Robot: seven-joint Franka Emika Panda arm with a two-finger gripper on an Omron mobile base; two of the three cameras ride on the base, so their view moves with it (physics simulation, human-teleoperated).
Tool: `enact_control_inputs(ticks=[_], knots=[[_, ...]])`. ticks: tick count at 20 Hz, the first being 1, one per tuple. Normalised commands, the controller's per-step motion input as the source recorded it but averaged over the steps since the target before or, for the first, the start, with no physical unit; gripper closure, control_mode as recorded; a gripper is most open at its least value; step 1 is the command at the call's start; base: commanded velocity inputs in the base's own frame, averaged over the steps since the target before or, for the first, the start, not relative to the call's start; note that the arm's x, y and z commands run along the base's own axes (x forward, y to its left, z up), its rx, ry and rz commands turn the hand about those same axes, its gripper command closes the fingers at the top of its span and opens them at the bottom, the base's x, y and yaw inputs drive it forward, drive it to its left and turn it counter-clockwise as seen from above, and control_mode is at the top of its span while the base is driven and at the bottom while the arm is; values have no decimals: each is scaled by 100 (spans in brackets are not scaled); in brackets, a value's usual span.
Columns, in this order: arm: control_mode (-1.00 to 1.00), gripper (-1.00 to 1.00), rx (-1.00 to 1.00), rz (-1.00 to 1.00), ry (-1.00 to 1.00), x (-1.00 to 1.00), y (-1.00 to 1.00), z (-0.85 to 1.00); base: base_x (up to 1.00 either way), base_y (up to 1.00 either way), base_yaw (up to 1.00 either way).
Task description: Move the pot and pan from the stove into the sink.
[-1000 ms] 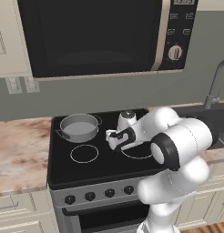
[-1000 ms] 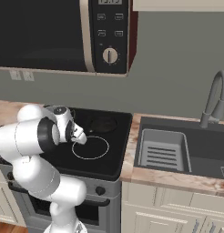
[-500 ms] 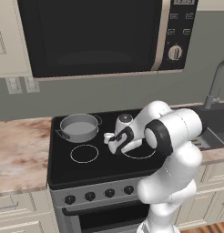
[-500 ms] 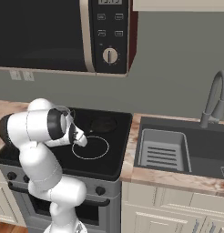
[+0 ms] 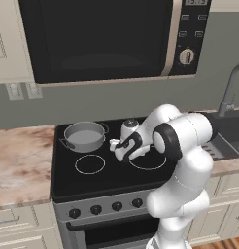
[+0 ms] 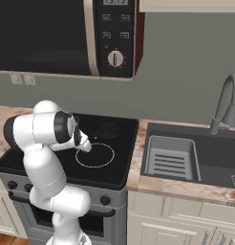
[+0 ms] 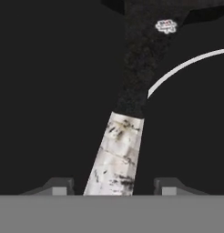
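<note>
The grey pot [image 5: 84,136] sits on the back left burner of the stove [image 5: 68,180]. The black pan [image 6: 108,129] rests on the back right burner of the stove [image 6: 117,167]. Its handle [image 7: 132,68] runs toward me and ends in a light tip [image 7: 114,154]. My gripper [image 7: 114,189] is open, and the tip lies between the fingertips [image 7: 59,186] with a gap on each side. From the base, the gripper [image 5: 117,151] [image 6: 87,147] hangs low over the middle of the cooktop. The sink [image 6: 219,155] lies to the right.
A light grey slotted rack [image 6: 169,155] fills the sink's left part, and the curved faucet [image 6: 224,100] rises behind it. The black microwave [image 5: 102,39] hangs above the stove. Marbled counter [image 5: 19,155] flanks the stove's left side.
The arm's elbow has moved forward toward the stove. The hand has stayed at about the same spot above the cooktop, and the pot has not moved.
</note>
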Motion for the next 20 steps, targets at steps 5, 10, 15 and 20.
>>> enact_control_inputs(ticks=[5,10,15,20], knots=[[-100,100,0,-1,0,12,0,-3,0,0,0],[-100,100,4,-7,-1,0,0,27,0,0,0],[-100,100,4,-9,-2,-8,-1,62,0,0,0],[-100,100,3,-9,0,-22,-4,78,0,0,0]])
